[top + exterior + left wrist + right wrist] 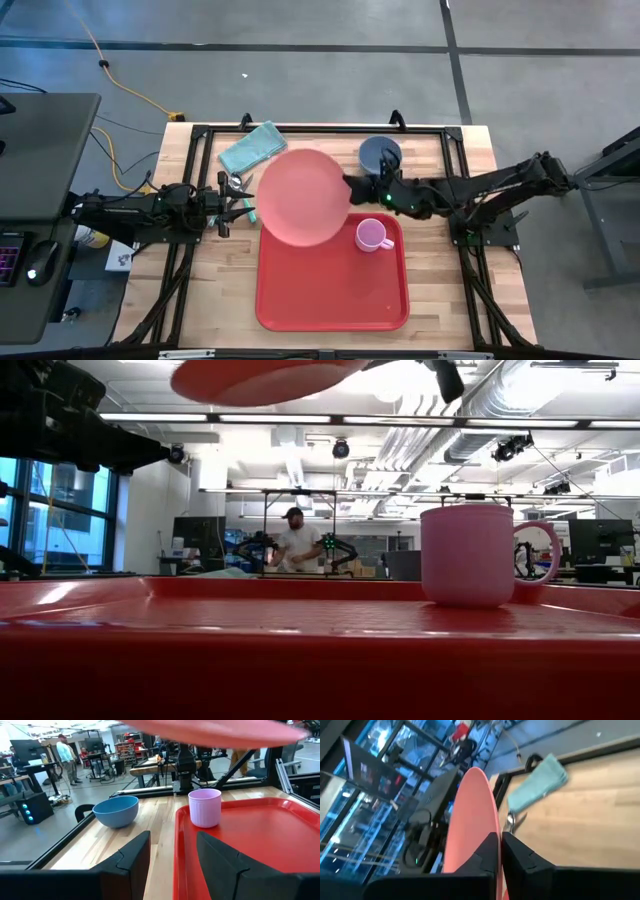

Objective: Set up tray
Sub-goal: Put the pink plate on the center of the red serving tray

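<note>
Right gripper [352,190] clamps the pink plate [303,196] by its rim, seemingly above the tray [330,290]. Left gripper [238,203] waits open beside it.

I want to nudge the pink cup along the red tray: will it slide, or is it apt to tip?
The pink cup stands upright on the tray, about as wide as tall, so a low push probably slides it; a push near the rim might tip it. Its side handle may make it turn. It looks like light plastic, so it should move easily.
</note>
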Tool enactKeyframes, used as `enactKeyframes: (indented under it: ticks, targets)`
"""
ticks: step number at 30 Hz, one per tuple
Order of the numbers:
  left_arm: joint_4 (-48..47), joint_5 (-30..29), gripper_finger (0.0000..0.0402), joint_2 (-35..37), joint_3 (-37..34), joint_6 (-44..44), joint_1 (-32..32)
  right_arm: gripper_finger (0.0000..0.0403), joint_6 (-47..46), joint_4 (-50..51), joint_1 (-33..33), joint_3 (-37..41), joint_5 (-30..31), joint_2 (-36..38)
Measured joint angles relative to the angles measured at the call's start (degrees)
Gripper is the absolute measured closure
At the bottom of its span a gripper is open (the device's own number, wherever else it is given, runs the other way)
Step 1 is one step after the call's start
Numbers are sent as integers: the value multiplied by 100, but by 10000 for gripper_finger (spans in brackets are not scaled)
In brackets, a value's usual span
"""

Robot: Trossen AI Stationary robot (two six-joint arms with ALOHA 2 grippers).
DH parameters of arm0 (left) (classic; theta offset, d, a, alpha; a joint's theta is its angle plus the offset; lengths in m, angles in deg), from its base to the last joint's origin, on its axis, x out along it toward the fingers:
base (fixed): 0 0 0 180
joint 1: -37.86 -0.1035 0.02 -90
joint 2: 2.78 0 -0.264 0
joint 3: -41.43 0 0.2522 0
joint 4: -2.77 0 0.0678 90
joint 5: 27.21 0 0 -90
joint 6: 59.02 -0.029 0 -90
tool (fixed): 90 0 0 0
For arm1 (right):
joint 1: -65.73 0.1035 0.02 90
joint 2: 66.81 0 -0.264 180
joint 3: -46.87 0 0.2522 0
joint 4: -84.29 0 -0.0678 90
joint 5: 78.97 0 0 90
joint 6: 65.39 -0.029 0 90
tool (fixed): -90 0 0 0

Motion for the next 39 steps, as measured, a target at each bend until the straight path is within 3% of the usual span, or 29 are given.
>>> enactKeyframes:
  ticks: [15,25,39]
  targets:
    - [2,2,208,0,0,0,0,403,-1296,625,880,0,-984,-764]
    - [2,149,208,-2,0,4,0,403,-1826,682,1004,0,-1703,-1391]
    - [2,149,208,-2,0,2,0,403,-2179,500,1118,0,-2131,-1429]
